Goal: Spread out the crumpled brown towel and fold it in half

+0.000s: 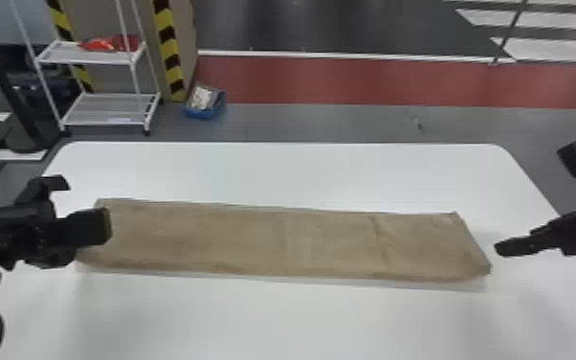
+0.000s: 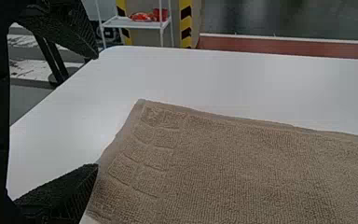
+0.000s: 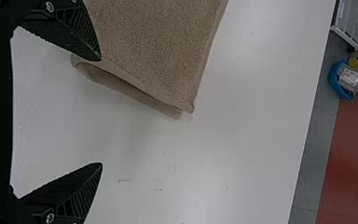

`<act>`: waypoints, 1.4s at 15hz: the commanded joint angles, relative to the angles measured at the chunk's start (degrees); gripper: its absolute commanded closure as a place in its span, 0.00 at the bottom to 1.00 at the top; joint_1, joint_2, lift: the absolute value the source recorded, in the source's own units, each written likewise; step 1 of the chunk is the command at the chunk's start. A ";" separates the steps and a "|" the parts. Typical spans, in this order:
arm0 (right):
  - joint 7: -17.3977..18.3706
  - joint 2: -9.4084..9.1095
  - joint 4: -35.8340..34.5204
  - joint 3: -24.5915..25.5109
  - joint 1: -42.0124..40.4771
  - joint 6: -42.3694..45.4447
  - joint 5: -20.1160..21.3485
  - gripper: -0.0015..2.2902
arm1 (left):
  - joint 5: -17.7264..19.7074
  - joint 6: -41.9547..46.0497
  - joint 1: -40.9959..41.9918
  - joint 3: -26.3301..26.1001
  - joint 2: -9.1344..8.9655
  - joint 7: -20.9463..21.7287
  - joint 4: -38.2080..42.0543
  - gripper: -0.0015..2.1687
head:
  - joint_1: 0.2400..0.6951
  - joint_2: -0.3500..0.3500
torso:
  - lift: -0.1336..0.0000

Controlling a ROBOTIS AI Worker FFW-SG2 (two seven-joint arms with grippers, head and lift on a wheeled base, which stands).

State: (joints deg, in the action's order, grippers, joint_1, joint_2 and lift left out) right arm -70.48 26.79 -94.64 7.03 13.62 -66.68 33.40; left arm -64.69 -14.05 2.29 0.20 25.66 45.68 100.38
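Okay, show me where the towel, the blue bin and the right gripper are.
Towel (image 1: 253, 241): head view, middle of its upper face.
Blue bin (image 1: 201, 114): head view, its front wall.
Right gripper (image 3: 101, 112): right wrist view, between its fingertips.

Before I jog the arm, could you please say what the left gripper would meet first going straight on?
Probably the brown towel, at its left end, though the left gripper may be high enough to clear it.

Bright, diffuse light spreads over my desk (image 1: 272, 320), leaving a pale sheen toward its far side and faint, soft-edged shadows beside the towel (image 1: 253, 239).
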 commanded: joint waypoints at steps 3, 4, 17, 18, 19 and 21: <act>0.00 -0.07 -0.73 0.09 -0.87 -0.08 0.00 0.04 | 0.00 0.02 1.05 0.76 0.00 1.08 1.39 0.03 | 1.00 0.44 | 0.07; 0.00 -0.07 -0.73 0.00 -0.87 -0.08 0.00 0.04 | 0.00 0.02 1.05 0.85 0.00 1.16 1.48 0.03 | 1.00 0.44 | 0.07; -0.27 -0.07 -1.52 -0.09 -1.58 -0.26 0.00 0.04 | 0.00 0.02 1.67 0.94 0.00 2.75 2.80 0.03 | 1.00 0.44 | 0.07; -0.36 0.01 -1.69 -0.09 -1.58 -0.43 0.00 0.04 | 0.00 0.02 1.67 0.94 0.00 2.75 2.89 0.03 | 1.00 0.44 | 0.07; -0.36 -0.07 -2.22 -0.17 -1.67 -0.79 0.00 0.04 | 0.00 0.02 1.76 0.94 0.00 2.75 2.98 0.03 | 1.00 0.44 | 0.07; -0.36 -0.07 -2.48 -0.17 -1.93 -0.96 0.00 0.04 | 0.00 0.02 1.93 1.03 0.00 2.75 3.15 0.03 | 1.00 0.44 | 0.07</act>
State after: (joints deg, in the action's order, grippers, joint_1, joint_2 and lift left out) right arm -70.85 26.79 -96.92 6.87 11.85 -67.51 33.40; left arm -64.69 -14.03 4.08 1.17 25.66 48.43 103.38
